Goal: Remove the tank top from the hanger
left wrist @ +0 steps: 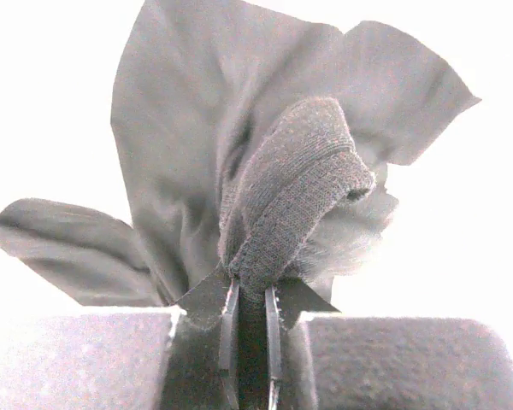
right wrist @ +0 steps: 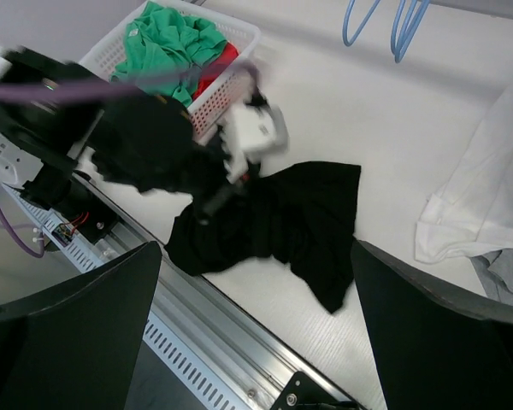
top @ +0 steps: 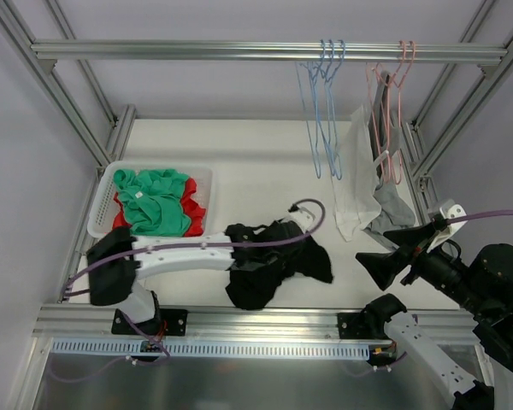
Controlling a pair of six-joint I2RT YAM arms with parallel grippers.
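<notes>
Closest in, the left gripper (left wrist: 250, 295) is seen clamped shut on a rolled fold of the black knit tank top (top: 256, 278), which is spread on the white table (top: 256, 162) near its front edge, centre. Further right, the right gripper (top: 395, 251) is held above the table, jaws wide apart, gripping nothing. Thin blue wire hangers (top: 325, 111) are hung on the far rail, well apart from the top.

The top camera looks down from above and behind the 2 arm bases, taking in the whole table (top: 256, 162) up to the far rail (top: 197, 51). The left wrist camera sits right behind the left gripper (left wrist: 250, 290), pressed close against black cloth (left wrist: 282, 205). The right wrist camera looks down and leftward from farther off. It shares that cloth and the basket (right wrist: 239, 34) with the top view.
</notes>
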